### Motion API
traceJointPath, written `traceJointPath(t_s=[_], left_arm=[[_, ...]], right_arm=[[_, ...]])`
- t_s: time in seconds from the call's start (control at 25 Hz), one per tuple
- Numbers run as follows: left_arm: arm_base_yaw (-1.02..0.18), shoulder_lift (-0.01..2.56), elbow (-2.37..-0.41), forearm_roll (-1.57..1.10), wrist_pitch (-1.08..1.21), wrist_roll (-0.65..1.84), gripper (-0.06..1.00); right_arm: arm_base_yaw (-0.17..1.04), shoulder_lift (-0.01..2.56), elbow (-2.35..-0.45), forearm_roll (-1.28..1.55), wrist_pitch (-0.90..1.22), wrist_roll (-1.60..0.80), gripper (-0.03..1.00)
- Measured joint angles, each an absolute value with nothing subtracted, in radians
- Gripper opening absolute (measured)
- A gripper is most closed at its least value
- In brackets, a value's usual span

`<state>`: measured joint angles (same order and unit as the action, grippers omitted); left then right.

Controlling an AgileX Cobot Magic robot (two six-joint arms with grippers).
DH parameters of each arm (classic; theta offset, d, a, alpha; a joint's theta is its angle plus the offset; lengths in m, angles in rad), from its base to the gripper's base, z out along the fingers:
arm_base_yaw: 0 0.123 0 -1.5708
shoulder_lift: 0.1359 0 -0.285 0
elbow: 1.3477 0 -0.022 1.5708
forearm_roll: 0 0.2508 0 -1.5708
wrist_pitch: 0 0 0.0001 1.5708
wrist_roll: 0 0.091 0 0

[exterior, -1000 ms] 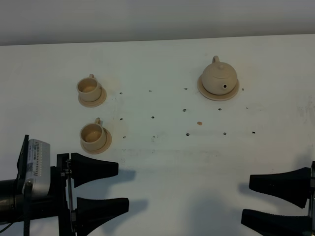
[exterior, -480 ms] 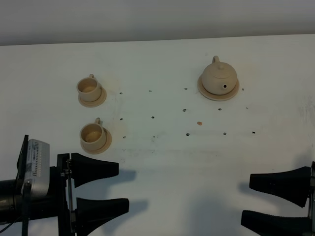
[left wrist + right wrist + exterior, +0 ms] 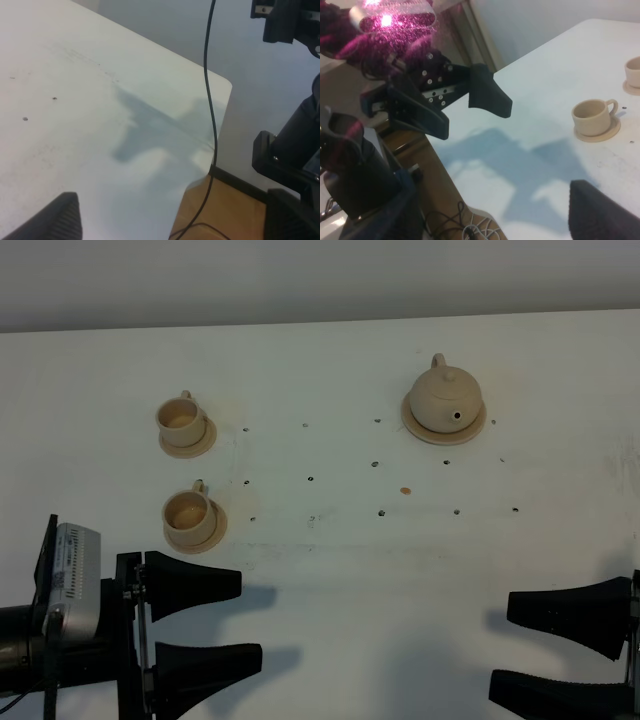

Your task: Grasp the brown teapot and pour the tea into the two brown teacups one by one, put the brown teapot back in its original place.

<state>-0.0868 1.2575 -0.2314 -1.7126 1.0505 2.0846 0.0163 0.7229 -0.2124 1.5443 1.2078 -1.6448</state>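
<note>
The brown teapot (image 3: 446, 397) stands upright on its round coaster (image 3: 415, 428) at the far right of the white table. The two brown teacups stand on saucers at the left, one farther (image 3: 178, 418) and one nearer (image 3: 186, 510). My left gripper (image 3: 249, 618) is open and empty, low at the front left, just short of the nearer cup. My right gripper (image 3: 501, 645) is open and empty at the front right, well short of the teapot. The right wrist view shows the nearer cup (image 3: 592, 117), the edge of the farther cup (image 3: 632, 72) and the left gripper (image 3: 475, 120).
The white table (image 3: 330, 570) has small screw holes and a small brown spot (image 3: 405, 490) near its middle. The left wrist view shows the table corner (image 3: 220, 90), a hanging black cable (image 3: 210, 100) and wooden floor (image 3: 230, 215) past the edge.
</note>
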Motion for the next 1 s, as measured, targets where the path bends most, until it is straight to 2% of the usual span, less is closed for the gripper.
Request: traceJointPath(t_s=[0.8, 1.0], left_arm=[[-0.087, 1.257, -0.231, -1.714, 1.093, 2.085, 0.7], [-0.087, 1.257, -0.231, -1.769, 1.145, 2.085, 0.65]], right_arm=[[0.016, 0.723, -0.212, 1.544, 1.208, -1.631, 0.62], [0.016, 0.723, -0.212, 1.544, 1.208, -1.627, 0.61]])
